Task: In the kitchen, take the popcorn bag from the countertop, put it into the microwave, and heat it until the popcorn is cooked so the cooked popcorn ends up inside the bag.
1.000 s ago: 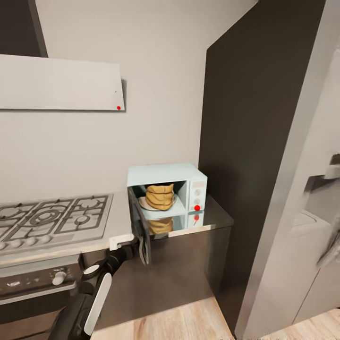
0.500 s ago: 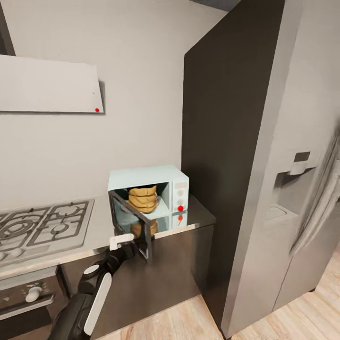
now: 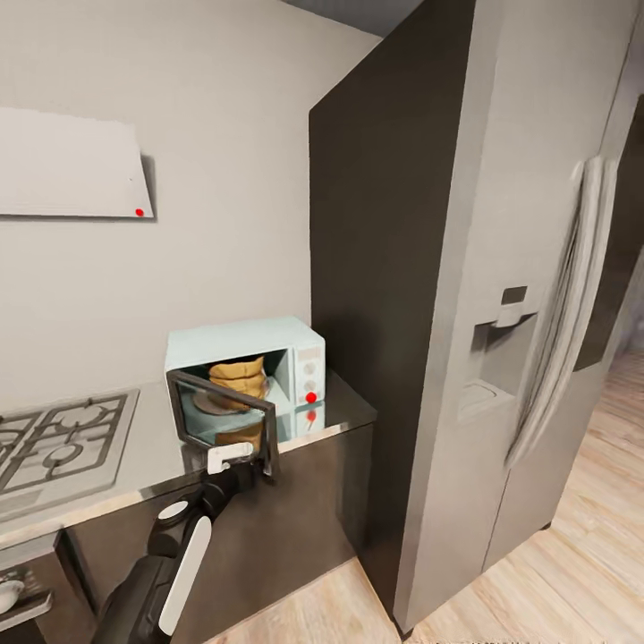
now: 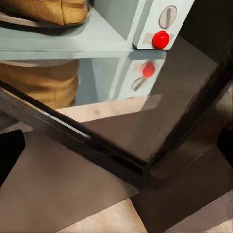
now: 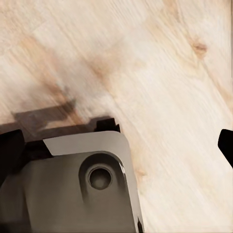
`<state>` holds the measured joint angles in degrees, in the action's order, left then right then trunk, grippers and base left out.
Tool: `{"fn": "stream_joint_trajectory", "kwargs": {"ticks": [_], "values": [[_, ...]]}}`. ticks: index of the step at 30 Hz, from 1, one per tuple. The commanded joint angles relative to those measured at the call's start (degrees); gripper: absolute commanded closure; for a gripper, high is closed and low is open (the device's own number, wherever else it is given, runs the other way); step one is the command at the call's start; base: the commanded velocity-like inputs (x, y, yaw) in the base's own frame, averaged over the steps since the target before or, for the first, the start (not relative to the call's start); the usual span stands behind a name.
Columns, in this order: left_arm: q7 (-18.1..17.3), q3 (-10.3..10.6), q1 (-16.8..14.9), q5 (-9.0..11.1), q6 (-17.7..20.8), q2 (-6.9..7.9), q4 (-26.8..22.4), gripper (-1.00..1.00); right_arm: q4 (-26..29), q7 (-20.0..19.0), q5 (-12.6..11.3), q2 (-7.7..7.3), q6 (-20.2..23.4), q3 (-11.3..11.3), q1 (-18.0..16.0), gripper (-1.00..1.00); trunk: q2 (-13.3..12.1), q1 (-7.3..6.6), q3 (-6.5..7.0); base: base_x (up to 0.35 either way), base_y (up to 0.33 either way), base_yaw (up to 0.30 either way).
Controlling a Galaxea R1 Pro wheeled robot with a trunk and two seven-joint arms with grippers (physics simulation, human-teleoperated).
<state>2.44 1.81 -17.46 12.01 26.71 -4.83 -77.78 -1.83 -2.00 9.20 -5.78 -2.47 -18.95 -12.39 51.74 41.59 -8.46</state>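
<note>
Popcorn bag [image 3: 237, 377]: tan paper sack with ridged horizontal folds, upright inside the microwave cavity on a pale round plate [image 3: 207, 404]; its lower folds show in the left wrist view [image 4: 46, 9].
Microwave [image 3: 246, 344]: small pale blue box at the right end of the worktop, just beside the tall dark cabinet side [image 3: 380, 295]; side panel with knobs and a red dot [image 3: 310, 397].
Door [image 3: 224, 422]: dark frame, glossy glass, part-way swung, hinged at the left.
Worktop [image 3: 161, 452]: brushed grey steel, mirroring the sack and red dot.
Left gripper [image 3: 234, 458]: white-tipped, at the door's free front edge; whether the fingers grip cannot be told.
Right wrist view: grey rounded robot part [image 5: 73, 189] over pale wood-grain floor [image 5: 160, 73]; dark fingertips at opposite edges, spread wide.
Hob [image 3: 58, 445]: grey with black grates, left of the microwave.
Fridge [image 3: 537, 313]: grey, long curved handles.
</note>
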Motion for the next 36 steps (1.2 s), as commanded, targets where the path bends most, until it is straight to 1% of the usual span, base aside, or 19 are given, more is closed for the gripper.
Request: {"fn": "stream_joint_trajectory", "kwargs": {"ticks": [1, 4, 10, 36], "values": [[0.3, 0.0, 0.0, 0.7, 0.3, -0.01, -0.1, -1.00, -0.2, -0.1, 0.6, -0.05, -0.3, -0.5, -0.1, -1.00, 0.1, 0.01, -0.03, 0.006, 0.000, -0.241], [0.4, 0.1, 0.0, 0.6, 0.3, 0.07, -0.1, -1.00, -0.2, -0.1, 0.6, -0.07, -0.3, -0.5, -0.1, -1.00, 0.1, 0.01, 0.06, 0.108, 0.000, -0.128], [0.4, 0.0, 0.0, 0.6, 0.3, 0.11, -0.1, -1.00, -0.1, -0.1, 0.8, -0.10, -1.0, -0.5, -0.1, -1.00, 0.1, 0.01, 0.08, 0.238, 0.000, -0.009], [0.4, 0.1, 0.0, 0.6, 0.3, 0.05, 0.0, -1.00, -0.1, -0.1, 0.9, -0.11, -1.1, -0.4, -0.1, -1.00, 0.1, 0.01, 0.08, 0.290, 0.000, 0.000]]}}
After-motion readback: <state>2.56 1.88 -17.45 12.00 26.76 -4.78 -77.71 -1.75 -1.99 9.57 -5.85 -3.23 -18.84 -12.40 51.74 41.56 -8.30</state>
